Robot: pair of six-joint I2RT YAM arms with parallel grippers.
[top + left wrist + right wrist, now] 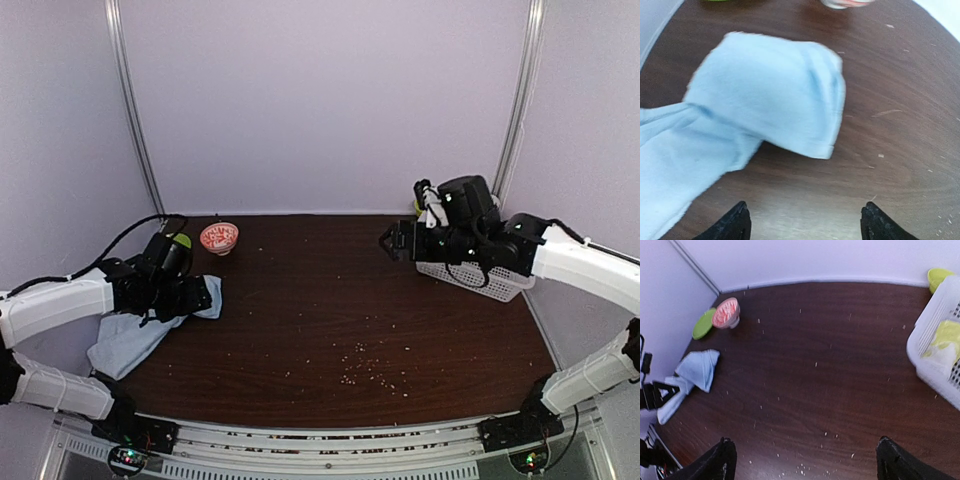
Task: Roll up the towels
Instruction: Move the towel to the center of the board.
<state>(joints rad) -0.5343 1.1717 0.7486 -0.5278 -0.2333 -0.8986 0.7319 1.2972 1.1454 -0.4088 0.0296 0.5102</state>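
Observation:
The pale blue towel (pixel 765 95) lies crumpled on the dark wood table at the left, one end folded over and the rest trailing toward the near edge (pixel 125 345). My left gripper (pixel 805 222) hovers just short of the folded end. It is open, with only bare table between its fingers. A lime-green and cream towel (pixel 945 340) is bunched inside a white basket (pixel 930 365) at the right. My right gripper (pixel 807 460) is open and empty above the table, left of the basket (pixel 392 240).
A red-patterned bowl (pixel 219 237) and a green plate (pixel 703 323) sit at the back left near the blue towel. The white basket (pixel 480 278) lies under my right arm. A lime-green object (pixel 940 276) stands behind it. Crumbs (pixel 365 375) dot the table's middle and front.

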